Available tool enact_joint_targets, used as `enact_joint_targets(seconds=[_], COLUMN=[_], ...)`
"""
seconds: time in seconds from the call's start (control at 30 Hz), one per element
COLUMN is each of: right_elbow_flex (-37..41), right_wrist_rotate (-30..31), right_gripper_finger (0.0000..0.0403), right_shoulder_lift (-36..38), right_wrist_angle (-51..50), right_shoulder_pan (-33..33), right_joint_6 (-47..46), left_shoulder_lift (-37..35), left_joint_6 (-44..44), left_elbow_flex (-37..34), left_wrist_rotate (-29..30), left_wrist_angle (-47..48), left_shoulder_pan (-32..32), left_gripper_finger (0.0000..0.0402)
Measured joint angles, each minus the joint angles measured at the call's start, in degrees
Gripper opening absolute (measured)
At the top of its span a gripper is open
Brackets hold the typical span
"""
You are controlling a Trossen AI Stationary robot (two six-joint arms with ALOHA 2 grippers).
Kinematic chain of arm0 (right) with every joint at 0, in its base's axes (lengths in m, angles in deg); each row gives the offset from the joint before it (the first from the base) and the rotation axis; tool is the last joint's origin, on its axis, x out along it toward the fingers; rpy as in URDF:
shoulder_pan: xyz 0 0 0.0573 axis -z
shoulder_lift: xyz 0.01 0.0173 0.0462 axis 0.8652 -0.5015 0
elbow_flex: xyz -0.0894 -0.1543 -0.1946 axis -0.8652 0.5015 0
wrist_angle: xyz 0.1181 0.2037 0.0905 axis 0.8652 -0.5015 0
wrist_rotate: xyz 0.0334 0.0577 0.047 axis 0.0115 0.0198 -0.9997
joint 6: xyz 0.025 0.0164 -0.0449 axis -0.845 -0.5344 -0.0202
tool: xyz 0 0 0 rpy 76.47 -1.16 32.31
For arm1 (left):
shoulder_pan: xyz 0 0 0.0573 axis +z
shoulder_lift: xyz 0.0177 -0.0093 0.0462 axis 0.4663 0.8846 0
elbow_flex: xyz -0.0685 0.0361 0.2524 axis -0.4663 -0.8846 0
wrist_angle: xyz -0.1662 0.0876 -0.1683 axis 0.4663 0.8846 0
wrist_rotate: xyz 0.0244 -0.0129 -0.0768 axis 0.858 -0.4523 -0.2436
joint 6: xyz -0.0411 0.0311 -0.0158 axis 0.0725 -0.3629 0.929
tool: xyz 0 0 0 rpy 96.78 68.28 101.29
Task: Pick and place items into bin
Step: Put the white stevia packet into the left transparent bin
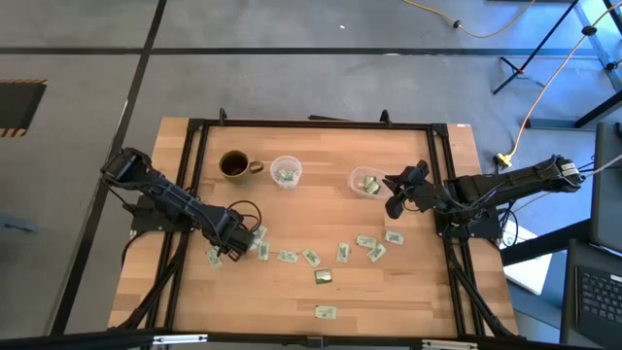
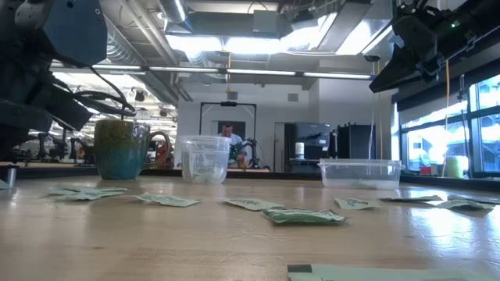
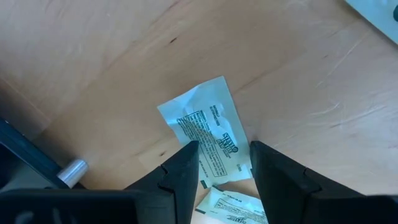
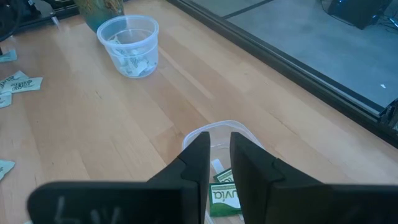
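Packets [image 1: 342,252], small and green-and-white, lie scattered across the middle and near part of the wooden counter [image 1: 321,156]. More sit inside a clear cup [image 1: 286,172] and a clear shallow bin [image 1: 365,181] toward the far edge, next to a mug [image 1: 234,164]. The left gripper [image 3: 224,163] is low by the left edge, its fingers spread either side of one packet [image 3: 208,130] lying flat. The right gripper [image 4: 219,155] hangs above the bin, fingers narrow with nothing between them.
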Motion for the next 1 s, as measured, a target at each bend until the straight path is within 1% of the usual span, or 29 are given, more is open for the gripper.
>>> enact_joint_targets(seconds=[0.13,0.23,0.67,0.87,1.0], right_elbow_flex=[0.0,0.0,0.0,0.0,0.0], right_wrist_rotate=[0.0,0.0,0.0,0.0,0.0], right_gripper_finger=[0.0067,0.0067,0.0067,0.0067,0.0067], right_shoulder_lift=[0.0,0.0,0.0,0.0,0.0], right_wrist_angle=[0.0,0.0,0.0,0.0,0.0], right_shoulder_pan=[0.0,0.0,0.0,0.0,0.0], right_joint_6=[0.1,0.1,0.2,0.2,0.2], left_shoulder_lift=[0.0,0.0,0.1,0.2,0.3], left_joint_6=[0.0,0.0,-1.6,-7.6,-12.7], left_elbow_flex=[0.0,0.0,0.0,0.0,1.5], left_wrist_rotate=[-0.4,-0.4,-0.6,-0.5,-0.3], left_wrist_angle=[-0.1,-0.3,-1.0,-0.7,1.5], left_shoulder_pan=[0.0,0.0,0.0,0.2,1.0], left_gripper_finger=[0.0142,0.0133,0.0058,0.0044,0.0042])
